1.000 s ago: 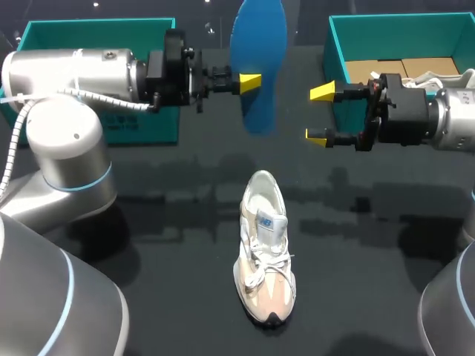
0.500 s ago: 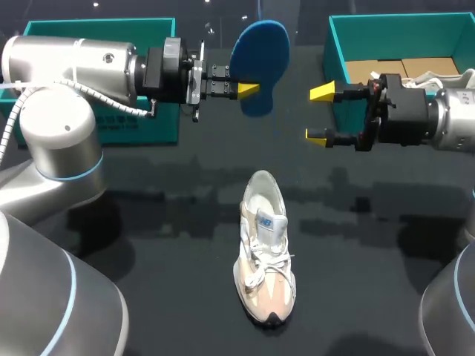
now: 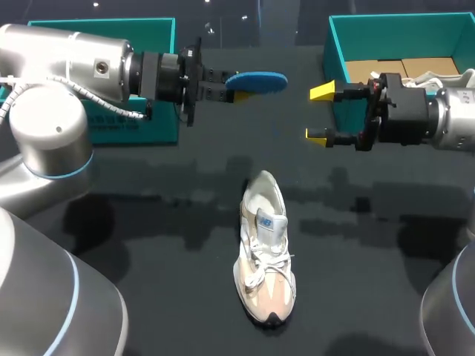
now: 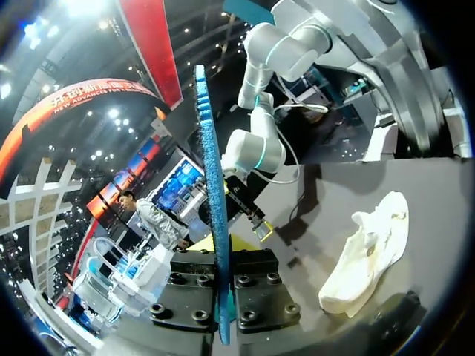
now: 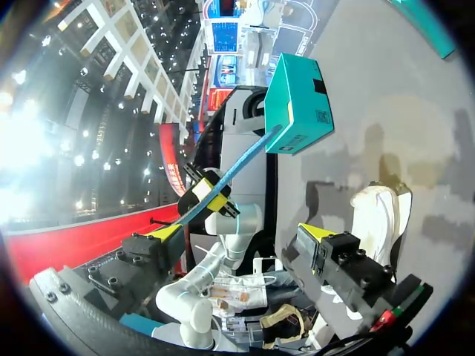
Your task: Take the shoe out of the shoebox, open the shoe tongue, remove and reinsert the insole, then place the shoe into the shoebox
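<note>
My left tool [image 3: 234, 86] is closed on the blue insole [image 3: 260, 80] and holds it by one long side edge in the air, in the upper middle of the frame. From above, the insole shows as a thin flat oval, with its width going across the frame and its free side edge toward my right tool [image 3: 320, 113]. In the left wrist view the insole [image 4: 211, 222] stands edge-on between my two fingers. My right tool is wide open with nothing in it. It hangs at about the same height as the insole, with a clear gap between its yellow tips and the free edge. The shoe [image 3: 265, 256] lies on the dark surface [image 3: 148, 222] in the lower middle of the frame, below both tools and well apart from them. Its heel points up the frame and its toe points down, so its long axis is almost crosswise to the insole's width. The shoebox [image 3: 338, 44] is in the upper right corner, behind my right tool. I judge that the insole is to go back in next. For this it must be turned in line with the shoe and lowered to the opening near the heel. My left arm is the nearer one, because it already carries the insole.
</note>
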`<action>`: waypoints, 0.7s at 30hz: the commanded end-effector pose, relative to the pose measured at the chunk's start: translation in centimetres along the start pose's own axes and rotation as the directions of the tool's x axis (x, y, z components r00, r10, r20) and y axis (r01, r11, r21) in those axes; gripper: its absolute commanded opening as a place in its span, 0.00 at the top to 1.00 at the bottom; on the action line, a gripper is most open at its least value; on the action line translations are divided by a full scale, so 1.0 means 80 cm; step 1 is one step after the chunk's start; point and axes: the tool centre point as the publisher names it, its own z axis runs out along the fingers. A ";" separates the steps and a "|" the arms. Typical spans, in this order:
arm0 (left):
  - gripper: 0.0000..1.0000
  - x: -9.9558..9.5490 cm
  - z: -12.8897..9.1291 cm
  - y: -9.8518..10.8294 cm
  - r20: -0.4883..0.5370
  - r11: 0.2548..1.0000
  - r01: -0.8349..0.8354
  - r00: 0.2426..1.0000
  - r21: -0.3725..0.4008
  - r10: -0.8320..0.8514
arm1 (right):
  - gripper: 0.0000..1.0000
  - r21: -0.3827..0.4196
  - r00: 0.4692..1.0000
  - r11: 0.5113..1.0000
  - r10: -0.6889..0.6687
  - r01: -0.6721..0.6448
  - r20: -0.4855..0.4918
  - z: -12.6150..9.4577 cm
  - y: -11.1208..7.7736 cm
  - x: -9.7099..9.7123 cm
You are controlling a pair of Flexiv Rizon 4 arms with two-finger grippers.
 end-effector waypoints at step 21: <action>1.00 0.014 -0.010 -0.014 -0.002 0.906 -0.411 0.911 -0.100 0.413 | 0.00 -0.001 1.000 1.000 0.000 0.000 0.000 0.002 0.000 -0.001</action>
